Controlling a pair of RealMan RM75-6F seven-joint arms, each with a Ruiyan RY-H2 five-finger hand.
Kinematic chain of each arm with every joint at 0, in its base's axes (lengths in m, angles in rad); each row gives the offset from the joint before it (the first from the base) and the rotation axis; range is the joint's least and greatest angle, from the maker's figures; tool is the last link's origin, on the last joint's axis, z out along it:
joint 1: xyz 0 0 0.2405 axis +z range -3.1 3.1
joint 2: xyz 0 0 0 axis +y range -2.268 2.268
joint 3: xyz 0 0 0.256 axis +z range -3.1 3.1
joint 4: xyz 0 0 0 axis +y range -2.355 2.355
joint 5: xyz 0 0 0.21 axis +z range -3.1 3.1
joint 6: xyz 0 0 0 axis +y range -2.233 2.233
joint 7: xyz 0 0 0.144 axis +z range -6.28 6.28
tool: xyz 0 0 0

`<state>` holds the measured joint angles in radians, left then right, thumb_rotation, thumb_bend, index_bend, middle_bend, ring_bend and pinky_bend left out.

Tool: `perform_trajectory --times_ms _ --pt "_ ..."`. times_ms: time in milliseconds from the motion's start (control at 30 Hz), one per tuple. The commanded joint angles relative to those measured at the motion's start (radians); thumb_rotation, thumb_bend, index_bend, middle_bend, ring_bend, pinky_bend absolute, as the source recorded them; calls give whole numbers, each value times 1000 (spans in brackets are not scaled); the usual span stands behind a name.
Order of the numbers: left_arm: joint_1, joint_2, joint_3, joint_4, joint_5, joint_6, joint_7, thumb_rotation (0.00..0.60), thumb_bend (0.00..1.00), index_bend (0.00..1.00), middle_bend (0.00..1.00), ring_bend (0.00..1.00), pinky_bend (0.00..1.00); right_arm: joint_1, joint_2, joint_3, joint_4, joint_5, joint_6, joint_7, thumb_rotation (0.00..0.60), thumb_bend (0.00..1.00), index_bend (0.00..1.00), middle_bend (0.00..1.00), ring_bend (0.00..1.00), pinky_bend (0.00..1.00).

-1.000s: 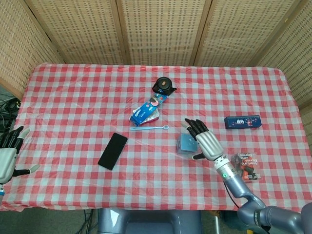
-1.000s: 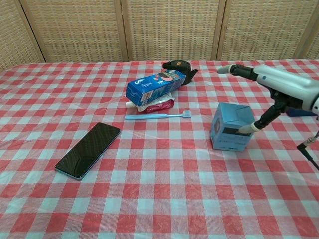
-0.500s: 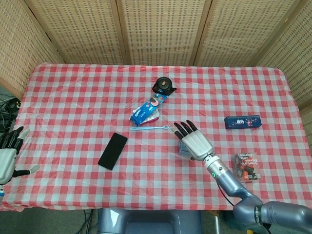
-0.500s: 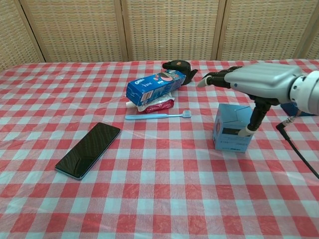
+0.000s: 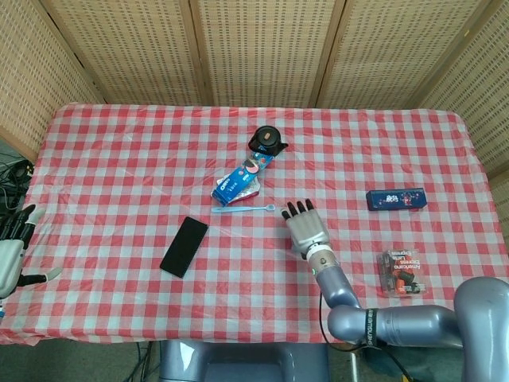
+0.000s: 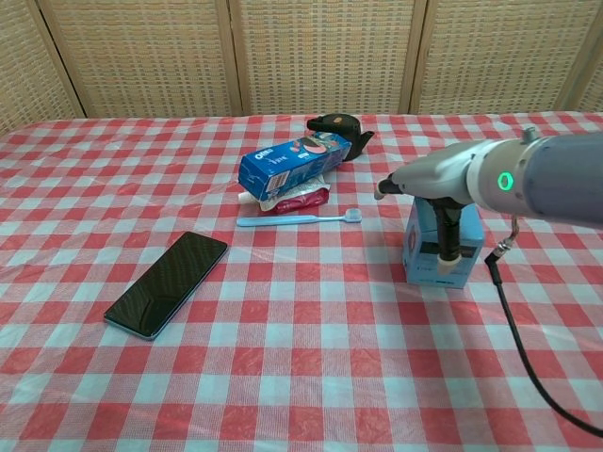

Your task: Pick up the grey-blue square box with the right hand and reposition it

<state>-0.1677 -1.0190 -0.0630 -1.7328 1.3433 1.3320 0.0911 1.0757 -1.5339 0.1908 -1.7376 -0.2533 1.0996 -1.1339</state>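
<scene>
Covering grey-blue square box [image 6: 436,249], right hand [image 5: 306,229]

Landmark: grey-blue square box [image 6: 439,247], standing upright near mid-table [image 5: 119,159], under the right robot hand [image 5: 306,229], whose palm covers its top.

Far-left of the box: a cluster blocks passage — Oreo box [image 5: 242,176] over a red packet [image 6: 300,199], black tape dispenser [image 5: 266,141] beyond, blue toothbrush [image 5: 243,208] lying nearest.

Left of the box: open checked cloth up to the black phone [image 5: 184,246].

Right of the box: dark blue carton [image 5: 396,198], well apart; a clear packet with a red item [image 5: 403,272] to the near-right, with a gap between them.

Near side of the box: bare cloth, crossed by the right forearm and its black cable [image 6: 528,358].

Left robot hand [image 5: 11,251] sits at the table's edge, far left of the box.
</scene>
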Motion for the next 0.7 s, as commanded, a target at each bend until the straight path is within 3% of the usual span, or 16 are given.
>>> perform_trajectory --times_ms 33,200,400,567,700 --pt "0 0 0 -1 0 1 1 600 0 0 0 0 0 52 -40 16 23 66 50 -45 600 154 60 85 40 0" --pt "0 -2 0 -1 -1 2 5 600 0 0 0 0 0 61 -62 9 65 62 66 -34 600 155 172 208 164 59" --pt "-2 -3 0 0 -4 -2 6 600 0 0 0 0 0 71 -81 -21 95 58 85 -59 600 200 286 320 274 318" --pt "-1 -3 0 0 -3 0 6 600 0 0 0 0 0 71 -82 -26 98 33 90 -52 600 294 430 468 429 626" --pt "-1 -3 1 0 -1 1 6 600 0 0 0 0 0 62 -72 -30 82 -17 91 -25 600 333 466 512 482 703"
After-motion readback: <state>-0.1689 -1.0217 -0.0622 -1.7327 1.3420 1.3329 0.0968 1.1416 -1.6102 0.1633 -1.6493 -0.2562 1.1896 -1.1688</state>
